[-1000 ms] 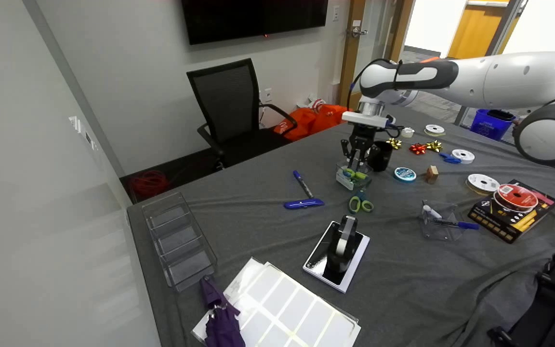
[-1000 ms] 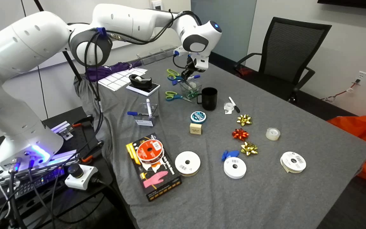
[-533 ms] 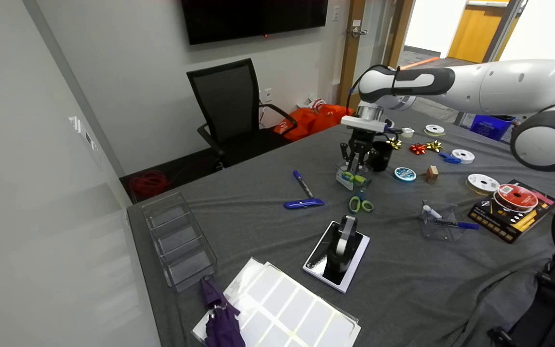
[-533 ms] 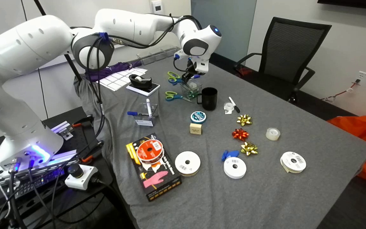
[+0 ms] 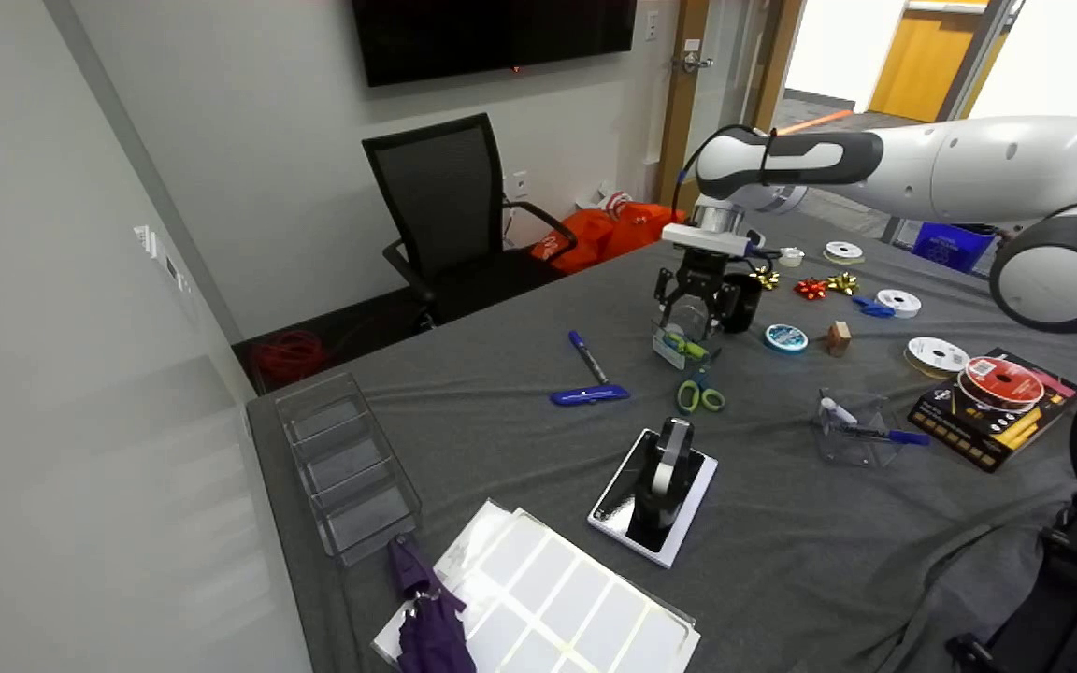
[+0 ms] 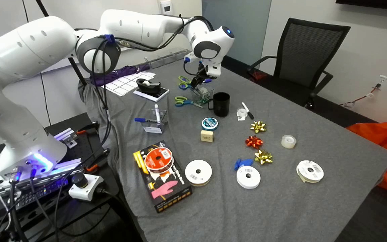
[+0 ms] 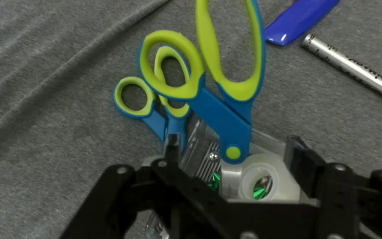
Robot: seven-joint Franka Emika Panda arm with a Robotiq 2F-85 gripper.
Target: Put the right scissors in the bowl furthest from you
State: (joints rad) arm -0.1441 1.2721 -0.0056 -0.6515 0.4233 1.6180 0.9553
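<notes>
Wrist view had it cleanly: there were the right scissors [image 7: 222, 113], pivot squarely between the jaws of the gripper [image 7: 233, 142], splayed handles jutting out past the rim of the clear bin [image 7: 269, 139]! Their long axis ran across the line of the spread, tilted, blades seemingly aimed down inside, tips hidden. And what a spread: jaws wide apart, a gap on either side of the pivot, nothing clasped. Whether one brushed the tape roll [image 7: 282, 172], I couldn't tell. Another pair [image 7: 176, 127] lay just beside the bin, on the cloth [image 7: 61, 149]. In both exterior views the arm [image 6: 136, 27] hung over that bin, which I took for the goal. All but done, I reckoned; a straight lift looked safest, lest a jaw snag a handle.
</notes>
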